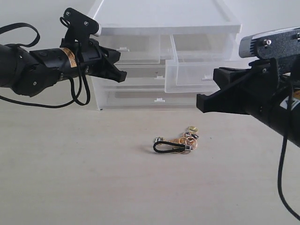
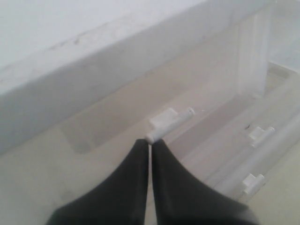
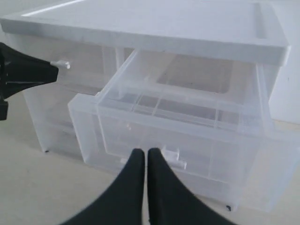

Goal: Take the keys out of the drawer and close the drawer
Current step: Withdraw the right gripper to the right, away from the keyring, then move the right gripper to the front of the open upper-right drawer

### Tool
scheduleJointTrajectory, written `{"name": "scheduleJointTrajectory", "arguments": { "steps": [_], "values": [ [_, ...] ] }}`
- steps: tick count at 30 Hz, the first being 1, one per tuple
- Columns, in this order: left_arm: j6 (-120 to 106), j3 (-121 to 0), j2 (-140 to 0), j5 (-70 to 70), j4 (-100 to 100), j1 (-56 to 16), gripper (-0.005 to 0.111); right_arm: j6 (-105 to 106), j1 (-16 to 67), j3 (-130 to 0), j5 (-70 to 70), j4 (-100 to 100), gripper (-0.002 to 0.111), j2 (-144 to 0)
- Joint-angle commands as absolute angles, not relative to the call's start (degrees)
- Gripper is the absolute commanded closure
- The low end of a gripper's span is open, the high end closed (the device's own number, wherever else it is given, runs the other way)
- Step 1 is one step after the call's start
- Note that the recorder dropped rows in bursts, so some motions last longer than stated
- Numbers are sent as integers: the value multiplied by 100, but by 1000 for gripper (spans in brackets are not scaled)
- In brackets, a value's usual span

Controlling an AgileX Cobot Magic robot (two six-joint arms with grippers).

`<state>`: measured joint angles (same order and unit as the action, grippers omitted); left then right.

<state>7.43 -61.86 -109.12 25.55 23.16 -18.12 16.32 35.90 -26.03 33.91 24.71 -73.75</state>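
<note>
The keys (image 1: 177,142), gold and brass on a black loop strap, lie on the table in front of the cabinet, with neither gripper touching them. The drawer (image 1: 194,70), the right small translucent one, stands pulled out, and the right wrist view shows it (image 3: 178,119) empty. My right gripper (image 1: 200,105) hangs shut in front of the drawer, its tips (image 3: 143,153) just short of the white tab handle (image 3: 172,157). At the left twin drawer my left gripper (image 1: 123,75) is shut, and its tips (image 2: 150,140) sit right at the end of that drawer's tab (image 2: 168,123).
The white plastic cabinet (image 1: 164,23) stands at the back of the pale table (image 1: 93,178). Two full-width drawers (image 1: 140,98) lie below, shut, and their tabs (image 2: 260,134) show in the left wrist view. The left gripper (image 3: 28,75) shows in the right wrist view.
</note>
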Motion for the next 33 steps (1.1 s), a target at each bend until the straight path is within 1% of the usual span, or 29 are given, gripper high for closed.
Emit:
{"name": "scheduleJointTrajectory", "arguments": {
  "steps": [1, 7, 22, 33],
  "values": [
    [795, -6497, -10818, 3017, 1442, -1598, 103, 1383, 3593, -2581, 3870, 2494, 109, -7601],
    [795, -6497, -10818, 3017, 1442, -1598, 103, 1249, 3593, -2581, 4267, 2480, 109, -7972],
    [795, -6497, -10818, 3007, 1442, -1598, 103, 1102, 3593, -3008, 4287, 2231, 109, -8566],
    [795, -6497, -10818, 3007, 1442, -1598, 103, 1544, 3593, -3155, 4307, 2553, 109, -8762]
  ]
}}
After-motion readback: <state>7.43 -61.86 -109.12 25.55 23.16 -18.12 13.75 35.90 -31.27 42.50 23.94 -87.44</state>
